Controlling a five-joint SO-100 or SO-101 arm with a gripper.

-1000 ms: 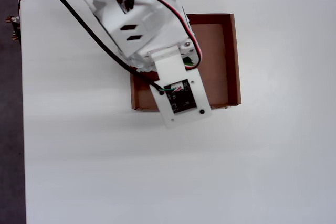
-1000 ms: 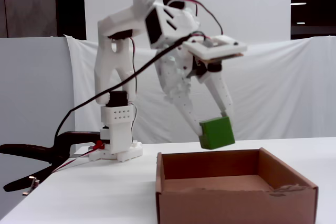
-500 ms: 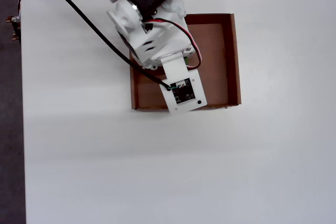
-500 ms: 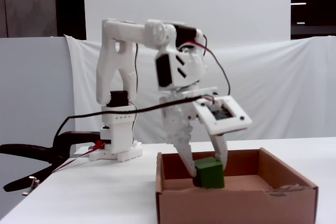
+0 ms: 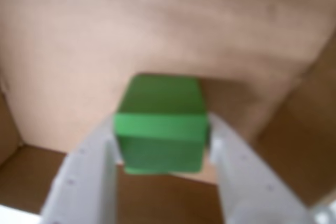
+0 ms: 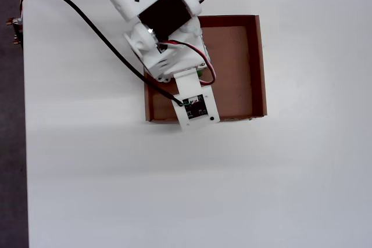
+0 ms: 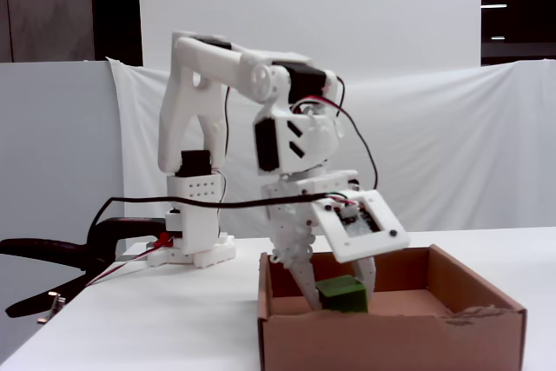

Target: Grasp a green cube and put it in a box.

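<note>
The green cube (image 5: 160, 124) sits between the two white fingers of my gripper (image 5: 161, 132), which is shut on it. The cube hangs just above the brown floor of the box (image 5: 157, 30) and casts a shadow there. In the fixed view the gripper (image 7: 339, 291) reaches down inside the cardboard box (image 7: 391, 341) with the green cube (image 7: 341, 293) held low in the box's left part. In the overhead view the arm covers the left half of the box (image 6: 259, 62); only a green sliver of the cube (image 6: 200, 73) shows beside the wrist.
The box stands on a white table (image 6: 174, 190). The arm's base (image 7: 191, 249) is behind and left of the box in the fixed view. A black cable (image 6: 87, 24) runs across the table's upper left, and a black clamp (image 7: 52, 249) lies at the left edge.
</note>
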